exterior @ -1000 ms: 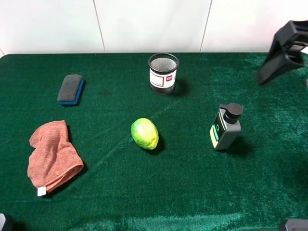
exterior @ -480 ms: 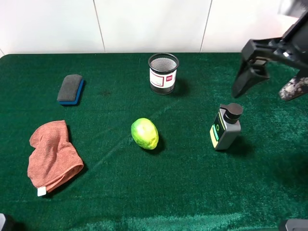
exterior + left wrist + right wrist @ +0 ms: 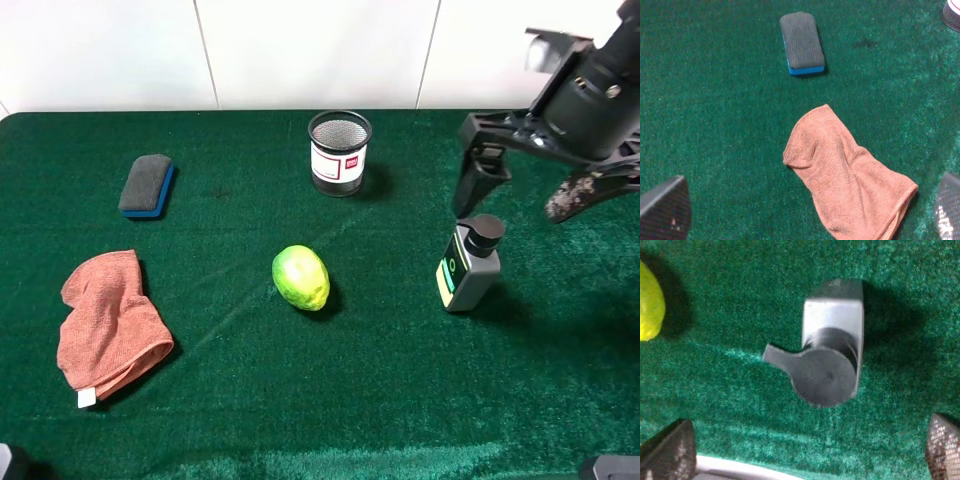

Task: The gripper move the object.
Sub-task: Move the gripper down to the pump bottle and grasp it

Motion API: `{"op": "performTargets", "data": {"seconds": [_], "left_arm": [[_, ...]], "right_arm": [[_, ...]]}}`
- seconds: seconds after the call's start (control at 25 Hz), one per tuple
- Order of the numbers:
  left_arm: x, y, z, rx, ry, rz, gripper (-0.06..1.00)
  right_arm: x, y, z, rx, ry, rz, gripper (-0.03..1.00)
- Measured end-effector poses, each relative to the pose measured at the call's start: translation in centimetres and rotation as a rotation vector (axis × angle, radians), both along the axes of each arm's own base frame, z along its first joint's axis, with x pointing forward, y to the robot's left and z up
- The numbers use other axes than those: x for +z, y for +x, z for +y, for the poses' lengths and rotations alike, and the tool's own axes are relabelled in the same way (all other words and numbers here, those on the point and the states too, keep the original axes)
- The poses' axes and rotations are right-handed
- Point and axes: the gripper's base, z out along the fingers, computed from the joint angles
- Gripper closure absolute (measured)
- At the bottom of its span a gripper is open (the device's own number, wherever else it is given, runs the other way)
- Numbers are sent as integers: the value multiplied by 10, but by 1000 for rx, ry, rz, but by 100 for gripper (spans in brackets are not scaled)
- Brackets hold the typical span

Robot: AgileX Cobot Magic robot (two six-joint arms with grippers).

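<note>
Grey pump bottle [image 3: 468,268] stands upright on the green table [image 3: 400,400], right of the fruit [image 3: 300,278]. Right gripper [image 3: 511,212] hovers over it, jaws wide open, no contact.

The worktop [image 3: 400,400] is deep green. The pump bottle [image 3: 468,268] is dark grey with a black head and a green-and-yellow label. The fruit [image 3: 300,278] is yellow-green, the mesh cup [image 3: 339,153] black with a white label, the cloth [image 3: 105,325] rusty pink, the eraser [image 3: 148,186] grey over blue.
</note>
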Motion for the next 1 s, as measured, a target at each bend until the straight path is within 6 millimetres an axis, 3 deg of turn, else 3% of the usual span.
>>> {"op": "performTargets", "data": {"seconds": [0.52, 1.0], "left_arm": [[0, 0, 0, 0, 0, 0, -5], [0, 0, 0, 0, 0, 0, -5]], "right_arm": [[-42, 21, 5, 20, -72, 74, 27], [-63, 29, 8, 19, -86, 101, 27]]}}
